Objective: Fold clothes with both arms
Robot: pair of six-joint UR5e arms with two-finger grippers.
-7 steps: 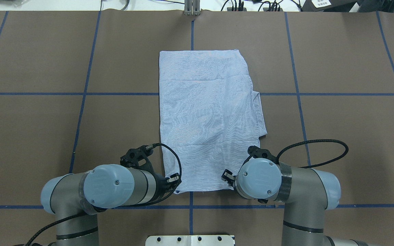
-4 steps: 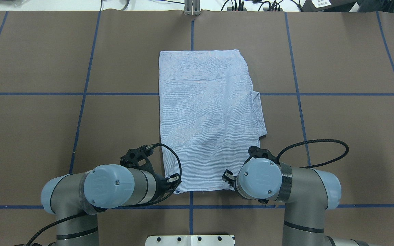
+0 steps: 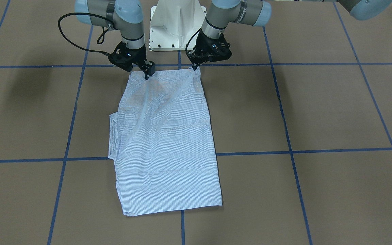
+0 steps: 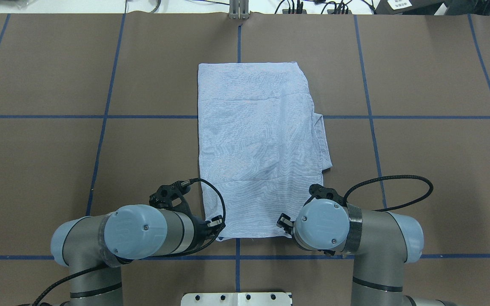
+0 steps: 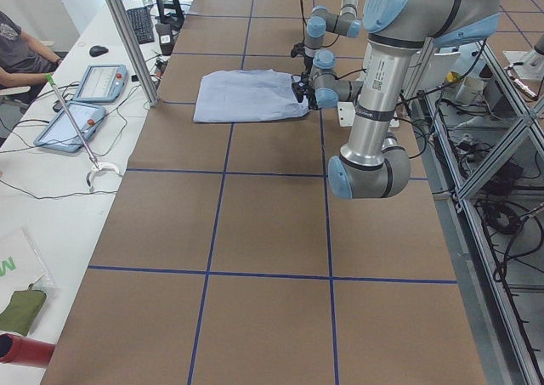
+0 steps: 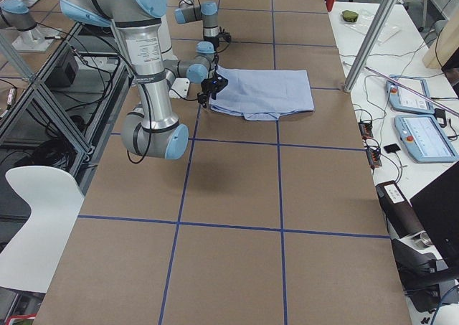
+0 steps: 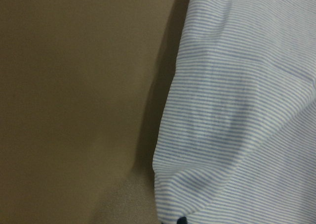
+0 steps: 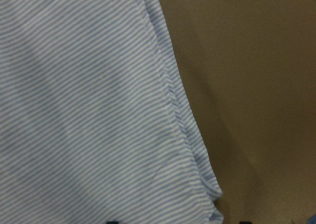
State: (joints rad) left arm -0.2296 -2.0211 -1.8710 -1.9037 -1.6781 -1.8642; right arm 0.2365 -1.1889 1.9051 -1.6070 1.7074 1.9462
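The light blue striped shirt (image 4: 257, 148) lies folded into a long rectangle on the brown table, also in the front view (image 3: 165, 143). My left gripper (image 4: 217, 223) is shut on its near left corner, on the right of the front view (image 3: 195, 67). My right gripper (image 4: 283, 221) is open at the near right corner (image 3: 147, 74). The left corner is raised a little, so the cloth tents up from the table. The wrist views show only striped cloth (image 7: 237, 110) (image 8: 84, 110) and its edge over the table.
A folded part of the shirt (image 4: 323, 140) sticks out on its right side. The white pedestal base (image 3: 177, 23) stands behind the grippers. Blue tape lines (image 4: 100, 140) cross the table. Tablets (image 5: 98, 83) and cables lie past the far edge.
Almost nothing: the right wrist has shifted very slightly. Both grippers stay at the shirt's near corners.
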